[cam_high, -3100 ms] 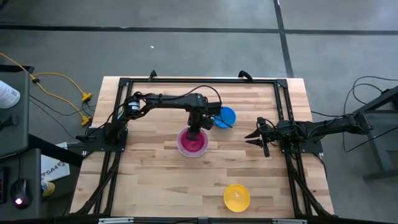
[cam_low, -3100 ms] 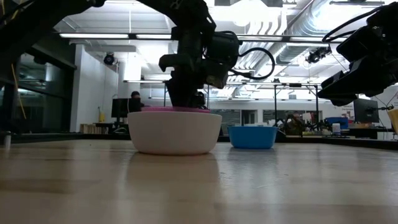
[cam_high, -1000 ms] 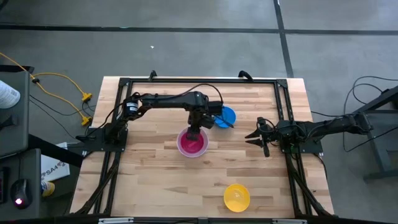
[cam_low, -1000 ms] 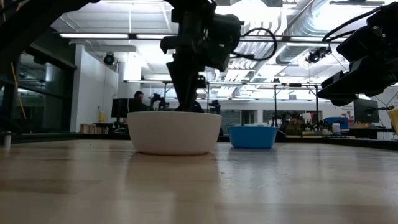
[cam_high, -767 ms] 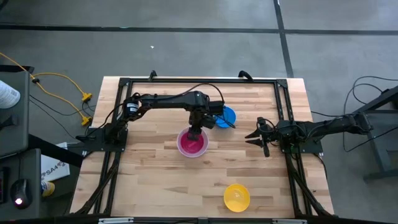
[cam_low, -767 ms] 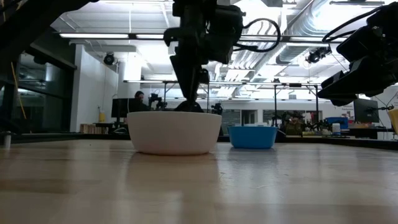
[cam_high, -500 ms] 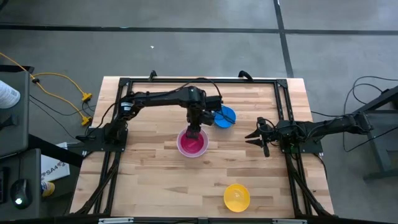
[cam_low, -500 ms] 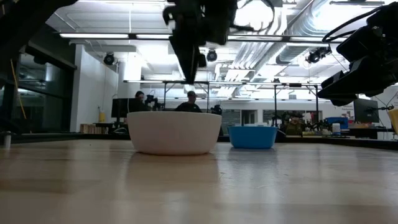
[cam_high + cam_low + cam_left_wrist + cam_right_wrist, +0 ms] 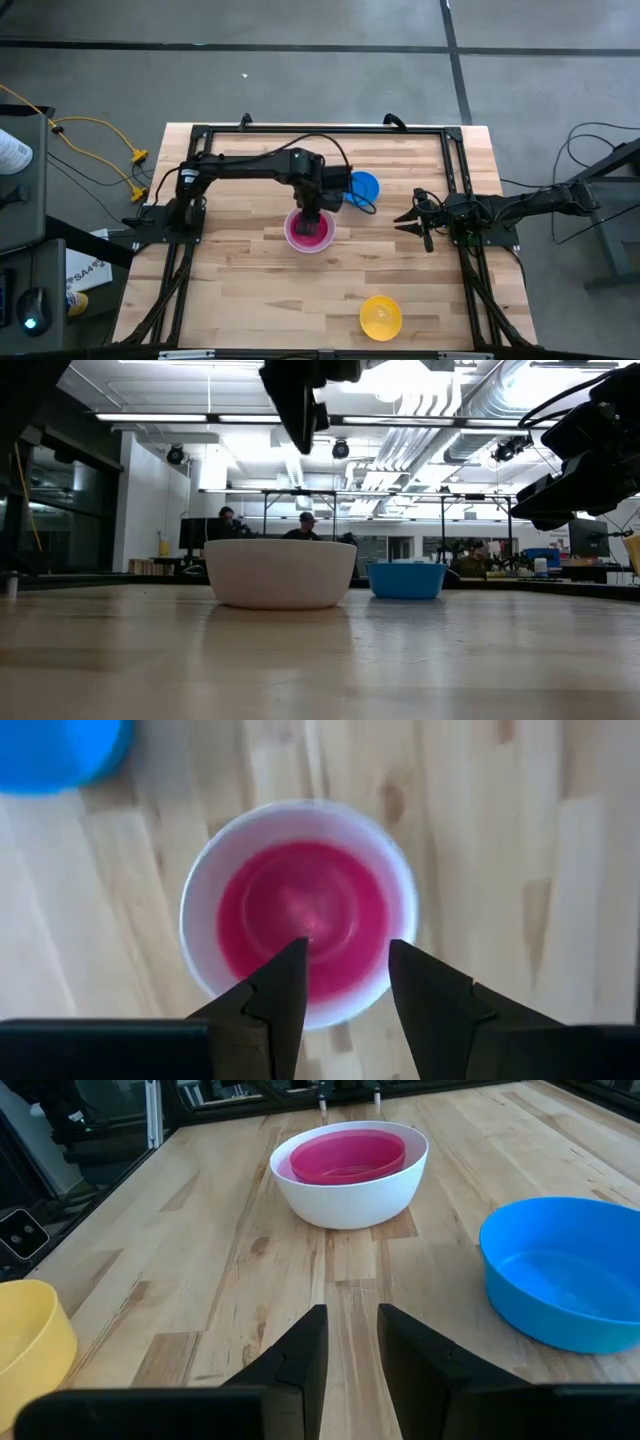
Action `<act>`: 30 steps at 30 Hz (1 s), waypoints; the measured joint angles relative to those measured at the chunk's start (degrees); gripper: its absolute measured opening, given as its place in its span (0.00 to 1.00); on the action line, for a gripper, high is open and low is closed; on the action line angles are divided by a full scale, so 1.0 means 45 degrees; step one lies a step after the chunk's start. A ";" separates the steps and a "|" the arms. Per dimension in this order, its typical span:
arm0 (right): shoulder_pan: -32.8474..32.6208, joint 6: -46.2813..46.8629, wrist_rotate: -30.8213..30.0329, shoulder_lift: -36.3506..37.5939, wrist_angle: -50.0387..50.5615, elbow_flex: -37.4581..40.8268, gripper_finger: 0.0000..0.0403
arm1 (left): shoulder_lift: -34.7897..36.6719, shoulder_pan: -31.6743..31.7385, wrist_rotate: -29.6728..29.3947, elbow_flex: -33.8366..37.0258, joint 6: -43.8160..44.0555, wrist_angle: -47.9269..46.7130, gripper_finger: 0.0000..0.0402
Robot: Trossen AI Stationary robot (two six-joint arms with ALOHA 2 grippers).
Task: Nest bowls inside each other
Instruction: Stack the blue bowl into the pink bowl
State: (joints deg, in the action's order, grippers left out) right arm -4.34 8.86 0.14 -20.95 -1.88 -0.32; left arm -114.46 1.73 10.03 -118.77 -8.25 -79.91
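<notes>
A white bowl (image 9: pixel 308 233) stands on its base mid-table, and a red-pink bowl (image 9: pixel 303 916) sits nested inside it. A blue bowl (image 9: pixel 363 187) stands just beyond it toward the far right. A yellow bowl (image 9: pixel 381 316) stands near the front edge. My left gripper (image 9: pixel 345 958) hangs open above the nested pair, pointing down, well clear of the rim in the low view (image 9: pixel 303 445), with nothing between its fingers. My right gripper (image 9: pixel 405 221) waits open at the table's right side, pointing level toward the bowls.
A black metal frame (image 9: pixel 320 129) borders the wooden table top at the far side, left and right. Bare wood lies at the near left and between the white and yellow bowls. People and desks show in the room beyond the table in the low view.
My left gripper has risen straight out of the nested bowls, from fingertips down inside the white bowl to well above its rim, staying open. The red-pink bowl has settled lower inside the white one, which has not shifted.
</notes>
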 joint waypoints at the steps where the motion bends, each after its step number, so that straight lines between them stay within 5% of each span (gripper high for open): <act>1: -0.0002 0.0002 0.0000 0.0000 0.0002 0.0005 0.21 | 0.0131 -0.0080 0.0093 0.0150 0.0052 0.0322 0.35; 8: 0.0000 0.0000 0.0000 0.0000 -0.0004 0.0003 0.21 | 0.2133 -0.0842 0.0064 0.2981 0.1023 0.2174 0.35; 19: -0.0002 0.0000 0.0005 0.0005 0.0036 0.0002 0.21 | 0.6854 -0.2180 -0.0083 1.1009 0.2884 0.9032 0.35; 30: 0.0000 0.0000 -0.0005 0.0005 -0.0017 0.0000 0.21 | 1.0015 -0.3395 -0.0211 1.6194 0.3147 1.3829 0.35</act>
State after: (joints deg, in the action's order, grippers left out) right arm -4.34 8.86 0.12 -20.93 -1.96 -0.32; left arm -69.40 -13.54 9.08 -45.89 5.91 -17.68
